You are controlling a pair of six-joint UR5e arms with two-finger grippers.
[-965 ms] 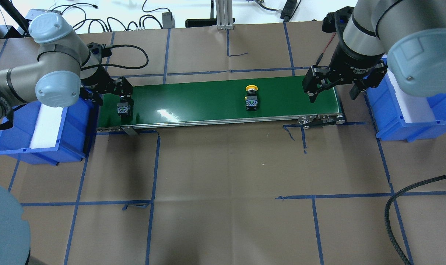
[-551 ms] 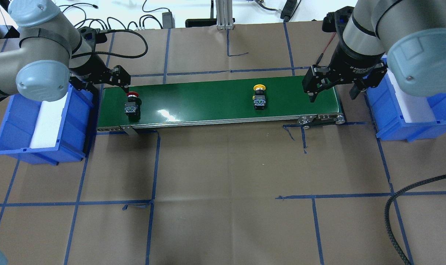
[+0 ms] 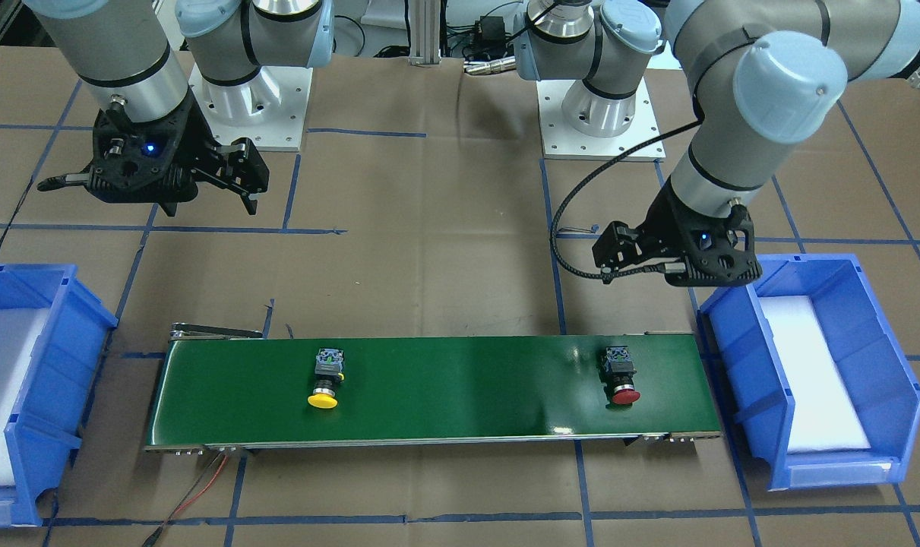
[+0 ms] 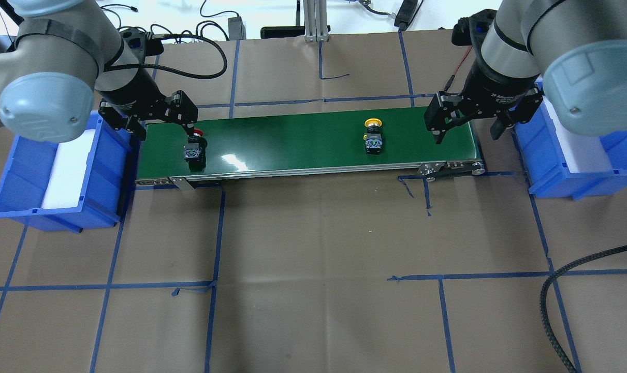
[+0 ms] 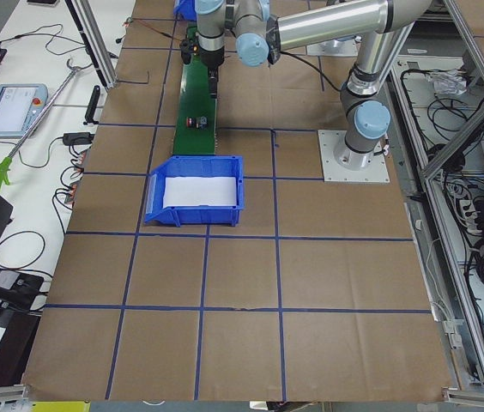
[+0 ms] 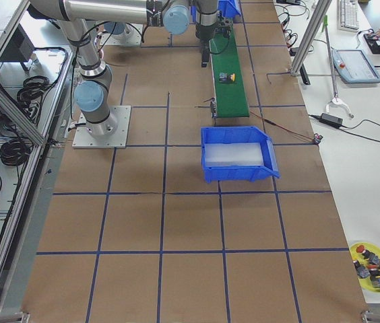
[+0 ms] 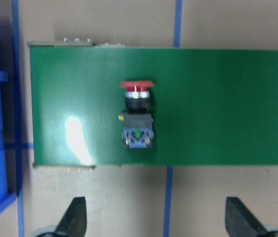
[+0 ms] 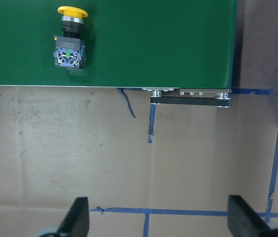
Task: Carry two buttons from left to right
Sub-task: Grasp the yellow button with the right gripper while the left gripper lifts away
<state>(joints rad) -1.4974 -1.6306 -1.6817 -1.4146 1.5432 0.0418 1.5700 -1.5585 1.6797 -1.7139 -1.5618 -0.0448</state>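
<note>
The red button (image 4: 194,148) lies on its side near the left end of the green conveyor belt (image 4: 292,140); it also shows in the front view (image 3: 623,377) and the left wrist view (image 7: 138,121). The yellow button (image 4: 373,138) lies on its side right of the belt's middle, and also shows in the front view (image 3: 326,378) and the right wrist view (image 8: 69,37). My left gripper (image 4: 164,128) is open and empty, above and just behind the red button. My right gripper (image 4: 468,132) is open and empty over the belt's right end.
A blue bin (image 4: 13,204) with a white liner stands left of the belt, and another blue bin (image 4: 551,181) stands right of it. A black braided cable (image 4: 554,295) lies at the front right. Blue tape lines cross the brown table cover.
My left gripper rose and drew back. Both buttons have moved right along the belt. My right gripper has not moved.
</note>
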